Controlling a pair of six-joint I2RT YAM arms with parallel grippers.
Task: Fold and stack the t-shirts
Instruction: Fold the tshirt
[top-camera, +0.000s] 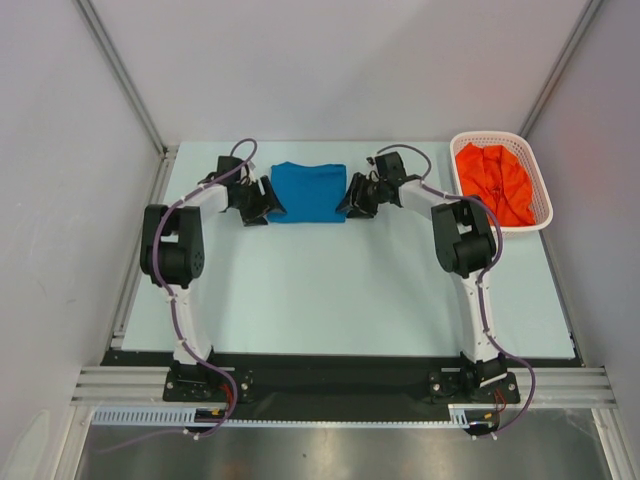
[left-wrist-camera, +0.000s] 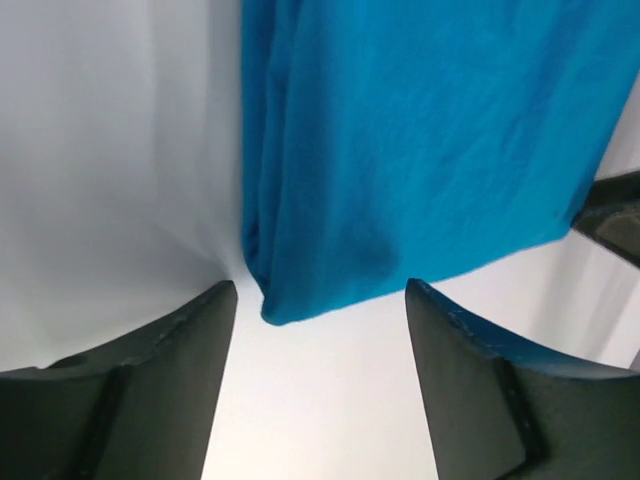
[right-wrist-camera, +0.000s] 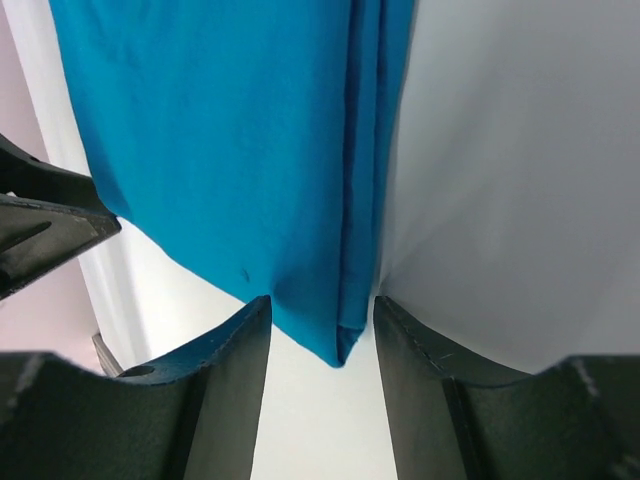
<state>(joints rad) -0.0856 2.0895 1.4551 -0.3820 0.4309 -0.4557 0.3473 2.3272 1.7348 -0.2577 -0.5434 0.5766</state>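
- Two claws sit at opposite ends of the folded blue shirt (top-camera: 308, 192), which lies at the far middle of the surface (top-camera: 350, 290). The orange shirt (top-camera: 492, 182) is bunched in the basket (top-camera: 546, 214) at far right.
- Left claw (left-wrist-camera: 320, 292): released, jaws wide, one corner of the blue shirt between them and not gripped. Risk: closing from here takes only the corner tip, so the layers could peel apart on lifting.
- Right claw (right-wrist-camera: 322, 305): jaws narrower, astride the folded edge; whether they pinch cloth cannot be told. Risk: it catches only the upper layers, and the bottom one drags and undoes the fold.
- Uneven bites at the two ends would skew the shirt or crease it crossways.
- Fingers pressing on the surface could shove cloth ahead and bunch the edge.
- Orange shirt is not yet folded; lifting it from the lattice basket may snag cloth or tip the basket.
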